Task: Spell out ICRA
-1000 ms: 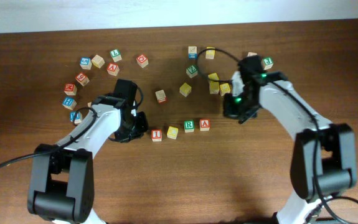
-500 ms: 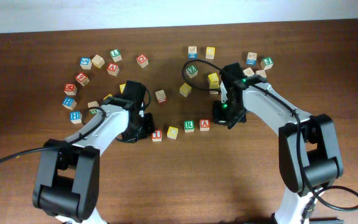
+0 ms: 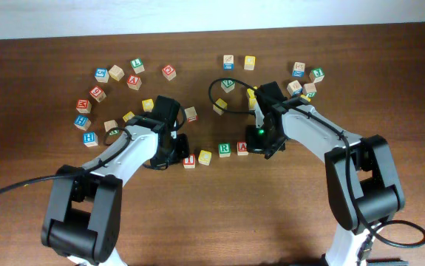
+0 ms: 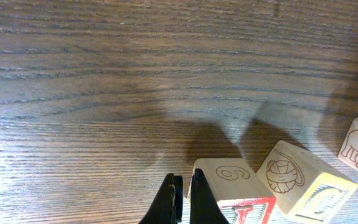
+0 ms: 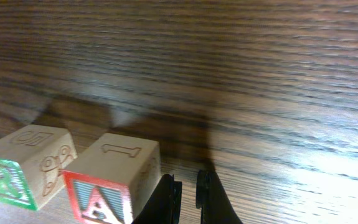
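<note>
Four lettered cubes sit in a short row on a dark wooden table [image 3: 271,214], flanked at each end by a black gripper on a white arm. At the row's left end, the left gripper [image 4: 186,186] is low over the wood, its two fingers pressed together and holding nothing, its tip just beside the row's first cube. That first piece is the I cube [image 3: 188,160], showing a red letter on top in the overhead view. Next along the row is the yellow cube [image 3: 205,157], turned a little askew from its neighbour. A small gap follows, then the R cube [image 3: 225,150] with its green letter, and close beside it the A cube [image 3: 242,148] in red, which ends the row. The row climbs slightly toward the table's far edge as it runs to the right. Just off the row's right end, the right gripper [image 5: 188,186] is down near the tabletop next to the A cube, its fingers drawn together with only a sliver between them and nothing in their grasp. Beyond the row, toward the far edge, loose cubes [image 3: 168,72] lie scattered in a wide arc.
</note>
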`<action>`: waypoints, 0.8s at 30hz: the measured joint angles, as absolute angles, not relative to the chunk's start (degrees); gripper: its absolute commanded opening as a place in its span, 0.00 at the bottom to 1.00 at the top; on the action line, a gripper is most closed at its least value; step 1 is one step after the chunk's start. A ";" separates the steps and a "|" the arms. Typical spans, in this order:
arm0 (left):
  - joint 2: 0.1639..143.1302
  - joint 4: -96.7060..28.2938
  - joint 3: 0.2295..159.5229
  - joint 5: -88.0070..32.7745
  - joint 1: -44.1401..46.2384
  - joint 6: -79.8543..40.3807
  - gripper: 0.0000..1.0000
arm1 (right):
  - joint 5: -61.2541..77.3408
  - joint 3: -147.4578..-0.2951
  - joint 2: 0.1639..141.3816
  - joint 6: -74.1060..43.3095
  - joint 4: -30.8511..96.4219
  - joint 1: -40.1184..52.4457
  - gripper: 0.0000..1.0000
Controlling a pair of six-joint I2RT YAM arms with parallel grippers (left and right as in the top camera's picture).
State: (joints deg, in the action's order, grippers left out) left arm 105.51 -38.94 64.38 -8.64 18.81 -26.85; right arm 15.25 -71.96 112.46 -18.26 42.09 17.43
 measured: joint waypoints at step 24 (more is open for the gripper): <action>105.51 -36.60 64.38 -10.28 21.06 -27.92 0.00 | 20.95 -71.88 112.46 -19.11 42.52 18.52 0.04</action>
